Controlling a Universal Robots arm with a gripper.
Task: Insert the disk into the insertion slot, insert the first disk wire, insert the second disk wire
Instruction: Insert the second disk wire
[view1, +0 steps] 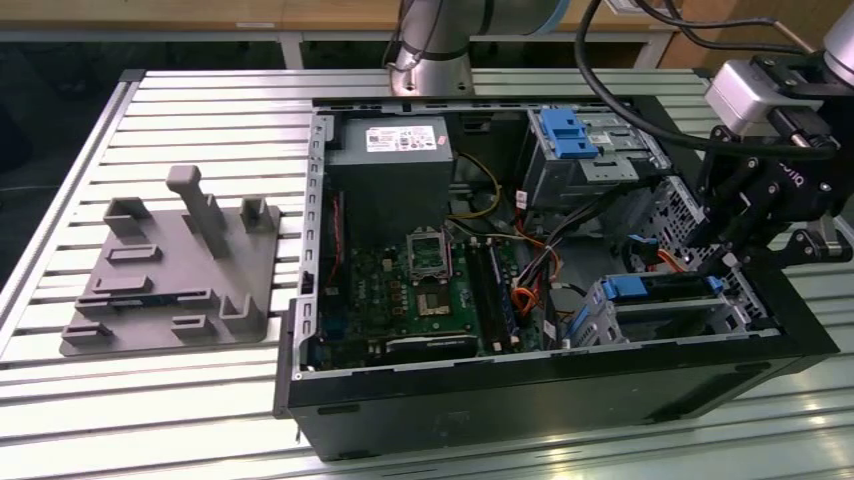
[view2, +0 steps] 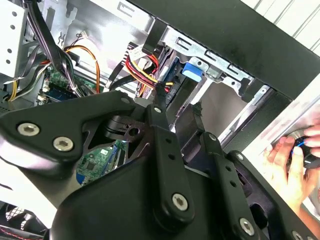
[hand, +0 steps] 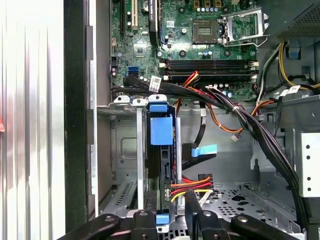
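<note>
The disk, silver with a bright blue carrier, sits edge-on inside the insertion slot at the case's front corner on the exterior view's right. In the first wrist view its blue carrier tab stands up from the slot's wall. My gripper hangs over the disk's rear end, open. In both wrist views its fingers stand apart on either side of that end. A red, yellow and black wire bundle reaches the disk's edge beside one fingertip. A light blue flat connector lies loose nearby.
A taller grey cage with a blue latch stands behind, next to the power supply. The motherboard covers part of the case floor, and thick black cables cross it. A hand holds something at the case's outer wall. A grey fixture plate lies outside the case.
</note>
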